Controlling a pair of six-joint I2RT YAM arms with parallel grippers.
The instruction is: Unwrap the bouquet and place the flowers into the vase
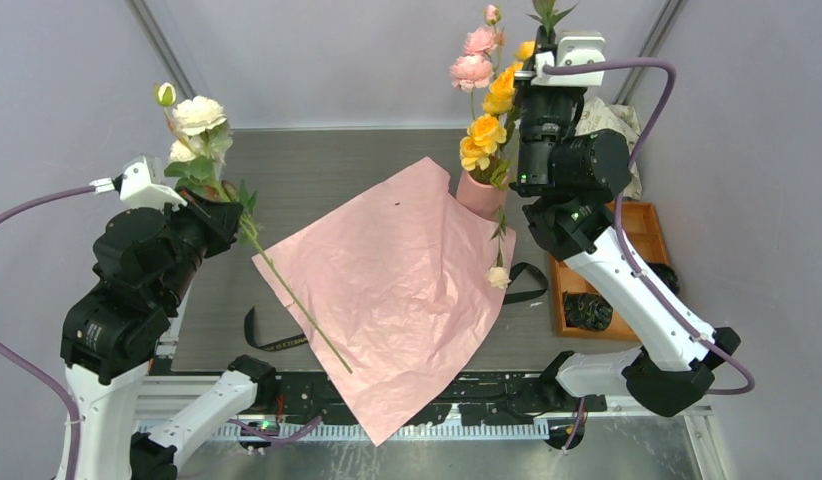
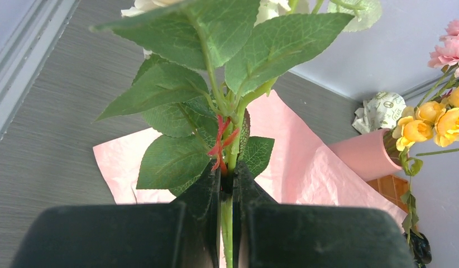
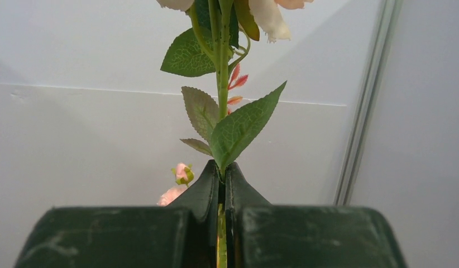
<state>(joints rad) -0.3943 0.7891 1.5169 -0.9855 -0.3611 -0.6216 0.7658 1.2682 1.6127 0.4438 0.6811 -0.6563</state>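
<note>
Pink crinkled wrapping paper [image 1: 387, 290] flat on desk [image 1: 317, 170], black ribbon [image 1: 272, 343] off: unwrapping looks done. Salmon-pink cylinder vase [image 1: 479, 193], far right, holds yellow and pink roses [image 1: 484, 135]. Left fingers [image 2: 202, 192] clamp cream-headed stem [image 1: 199, 115], raised at left. Right fingers [image 3: 202, 192] pinch leafy stem [image 3: 221, 84] high by vase. Both stems likely left to insert.

Pink paper [image 1: 387, 290] hides the foot of the vase [image 1: 479, 192] (wrist views crop the flowers [image 3: 269, 19]).
</note>
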